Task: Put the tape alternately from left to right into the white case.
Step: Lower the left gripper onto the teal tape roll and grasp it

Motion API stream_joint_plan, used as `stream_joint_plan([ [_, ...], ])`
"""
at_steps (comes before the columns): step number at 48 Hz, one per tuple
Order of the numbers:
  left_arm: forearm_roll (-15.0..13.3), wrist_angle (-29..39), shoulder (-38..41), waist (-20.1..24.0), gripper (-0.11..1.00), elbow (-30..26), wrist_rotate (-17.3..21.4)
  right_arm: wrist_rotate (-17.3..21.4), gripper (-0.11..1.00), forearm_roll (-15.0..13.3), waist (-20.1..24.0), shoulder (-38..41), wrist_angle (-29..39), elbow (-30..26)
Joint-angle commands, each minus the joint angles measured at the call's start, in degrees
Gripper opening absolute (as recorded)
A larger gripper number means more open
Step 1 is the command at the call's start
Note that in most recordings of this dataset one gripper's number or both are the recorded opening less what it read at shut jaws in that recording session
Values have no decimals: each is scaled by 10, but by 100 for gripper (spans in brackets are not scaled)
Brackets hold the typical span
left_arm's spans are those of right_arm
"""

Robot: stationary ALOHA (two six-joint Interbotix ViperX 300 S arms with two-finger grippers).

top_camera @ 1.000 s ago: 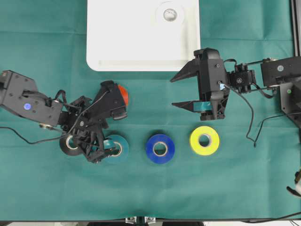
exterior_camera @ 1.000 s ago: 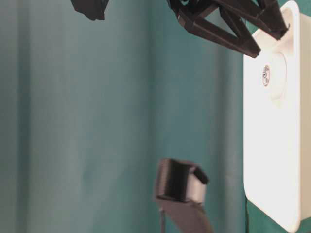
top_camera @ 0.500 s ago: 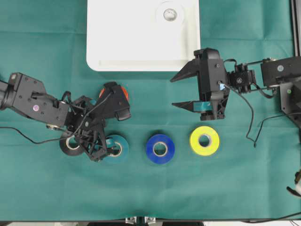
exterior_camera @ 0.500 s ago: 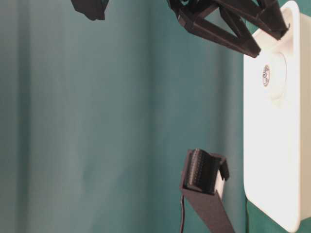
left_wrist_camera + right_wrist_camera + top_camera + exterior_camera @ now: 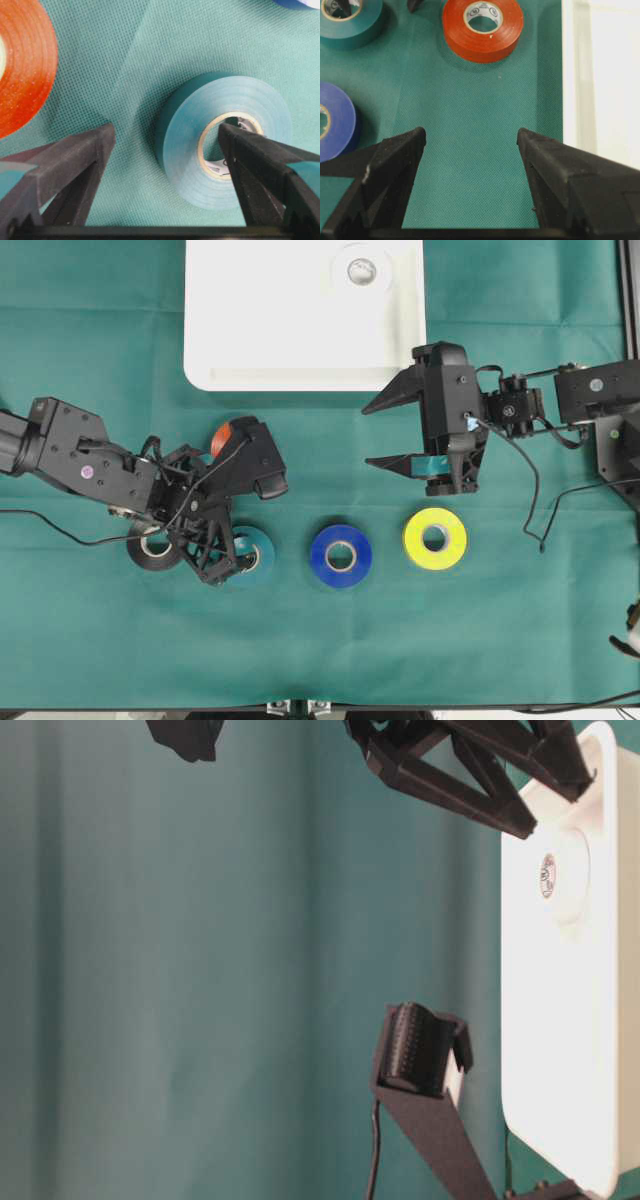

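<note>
The white case (image 5: 300,330) lies at the back centre and holds a white tape roll (image 5: 361,271). In a row on the green cloth lie black (image 5: 147,548), teal (image 5: 256,552), blue (image 5: 340,555) and yellow (image 5: 435,538) rolls. A red-orange roll (image 5: 221,435) peeks out behind the left arm. My left gripper (image 5: 165,132) is down at the teal roll (image 5: 225,150): one finger (image 5: 250,155) stands inside the core, the other (image 5: 75,160) outside, a gap short of the wall. My right gripper (image 5: 385,435) hovers open over bare cloth, holding nothing.
The case's long rim (image 5: 575,75) runs just right of the right gripper (image 5: 470,137). The red-orange roll (image 5: 482,27) lies ahead of it, with the blue roll (image 5: 332,125) at its left. Cables trail from both arms onto the cloth.
The left arm has shifted right and settled at the teal roll, covering the right side of the red-orange roll. Its jaws have narrowed across the teal roll's wall. The right arm has not moved.
</note>
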Motion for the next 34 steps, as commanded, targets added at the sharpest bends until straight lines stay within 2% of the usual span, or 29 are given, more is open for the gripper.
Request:
stream_joint_plan([
  [1,1,-4,2,0,49,-7,2,0,79,0,0,-4,-2,-7],
  [7,1,9,3,0,18,-7,4,1,79,0,1,-4,-2,-8],
  [11,2,25,2,0,4,-7,4,2,79,0,1,-4,-2,-9],
  [14,2,36,2,0,-3,-7,4,2,79,0,1,-4,-2,-9],
  [34,3,47,-22,-4,-4,-28,6,3,79,0,1,-4,-3,-10],
])
